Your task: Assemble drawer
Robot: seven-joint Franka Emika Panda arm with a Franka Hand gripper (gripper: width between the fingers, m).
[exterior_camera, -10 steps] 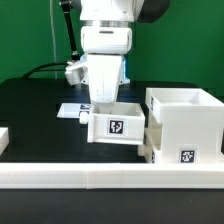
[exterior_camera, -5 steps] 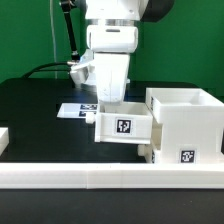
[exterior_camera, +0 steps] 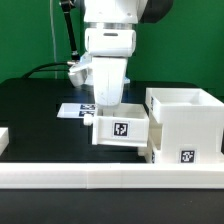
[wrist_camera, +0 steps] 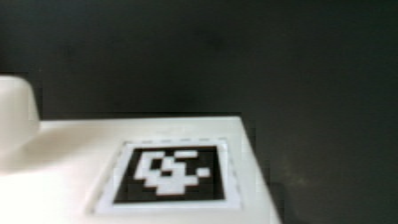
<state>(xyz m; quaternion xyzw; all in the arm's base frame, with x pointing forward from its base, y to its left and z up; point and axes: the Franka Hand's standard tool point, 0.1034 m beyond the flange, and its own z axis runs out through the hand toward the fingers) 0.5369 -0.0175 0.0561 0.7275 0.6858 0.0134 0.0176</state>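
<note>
A white drawer tray [exterior_camera: 121,130] with a square tag on its front hangs just off the table in the middle of the exterior view. Its right end touches the tall white casing [exterior_camera: 185,122], which bears a tag low on its front. My gripper [exterior_camera: 108,106] reaches down into the tray from above; its fingertips are hidden behind the tray wall, and the tray moves with it. In the wrist view a white tagged face of the tray [wrist_camera: 169,172] fills the near part over the black table; no fingers show. A low white part [exterior_camera: 150,152] at the casing's foot may be the second tray.
A long white border rail [exterior_camera: 100,181] runs along the front. Another short piece of rail [exterior_camera: 4,140] sits at the exterior view's left. The marker board [exterior_camera: 72,110] lies flat behind the tray. A black cable runs behind the arm.
The gripper and the tray have moved toward the exterior view's right, up against the casing. They rose slightly, then settled a little lower.
</note>
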